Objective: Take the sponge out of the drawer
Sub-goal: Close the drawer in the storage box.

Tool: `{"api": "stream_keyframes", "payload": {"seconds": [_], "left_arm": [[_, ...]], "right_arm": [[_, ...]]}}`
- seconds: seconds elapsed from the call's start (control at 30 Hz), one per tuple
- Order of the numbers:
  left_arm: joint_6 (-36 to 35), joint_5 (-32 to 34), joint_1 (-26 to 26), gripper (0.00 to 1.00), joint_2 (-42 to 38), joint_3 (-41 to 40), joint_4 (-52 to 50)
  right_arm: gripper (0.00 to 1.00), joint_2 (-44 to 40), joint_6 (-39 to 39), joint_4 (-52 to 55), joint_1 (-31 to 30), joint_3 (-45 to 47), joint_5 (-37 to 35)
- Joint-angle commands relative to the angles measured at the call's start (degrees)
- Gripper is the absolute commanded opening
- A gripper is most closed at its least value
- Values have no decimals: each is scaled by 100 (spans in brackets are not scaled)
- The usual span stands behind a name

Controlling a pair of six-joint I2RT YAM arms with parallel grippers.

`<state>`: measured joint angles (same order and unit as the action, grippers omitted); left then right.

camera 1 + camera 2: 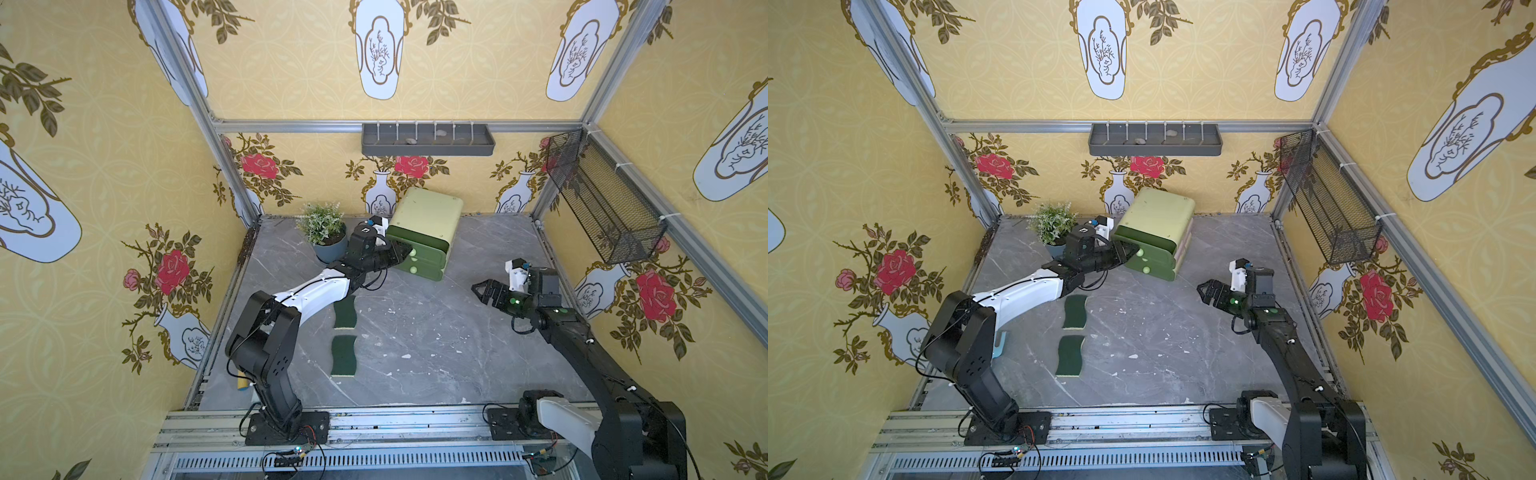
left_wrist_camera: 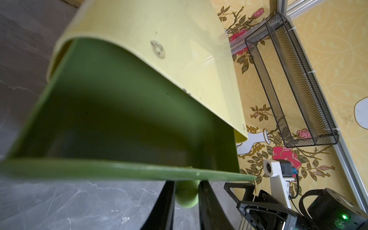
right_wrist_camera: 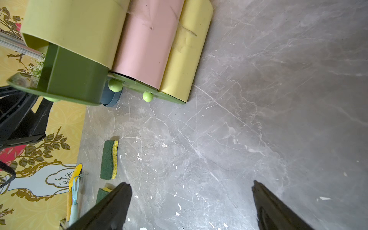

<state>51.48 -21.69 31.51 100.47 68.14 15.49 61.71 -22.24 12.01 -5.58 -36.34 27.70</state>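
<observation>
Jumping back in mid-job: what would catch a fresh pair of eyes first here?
The left gripper is shut on the pale green knob of the top drawer, which stands pulled out of the drawer unit at the back. Two green sponges lie on the table before it; the right gripper hangs open nearby.

**Obscured Areas**

The drawer [image 2: 119,119] interior is dark and blurred in the left wrist view; contents cannot be determined. The drawer front hides part of the knob [image 2: 187,199]. A finger [image 3: 111,207] of the right gripper [image 3: 191,182] covers part of one sponge [image 3: 101,195]. Items in the wall tray [image 1: 428,150] are too small to identify.
</observation>
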Motion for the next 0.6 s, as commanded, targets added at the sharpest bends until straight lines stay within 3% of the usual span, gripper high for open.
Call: {"api": "stream_keyframes", "payload": {"seconds": [0.0,0.57], "left_arm": [[10,-87,-39,25,172,161,66],[204,-105,-39,29,816,863,-19]], "right_arm": [[98,7,66,-9,-4,20,-37],[97,-41,66,-7,-4,86,-81]]}}
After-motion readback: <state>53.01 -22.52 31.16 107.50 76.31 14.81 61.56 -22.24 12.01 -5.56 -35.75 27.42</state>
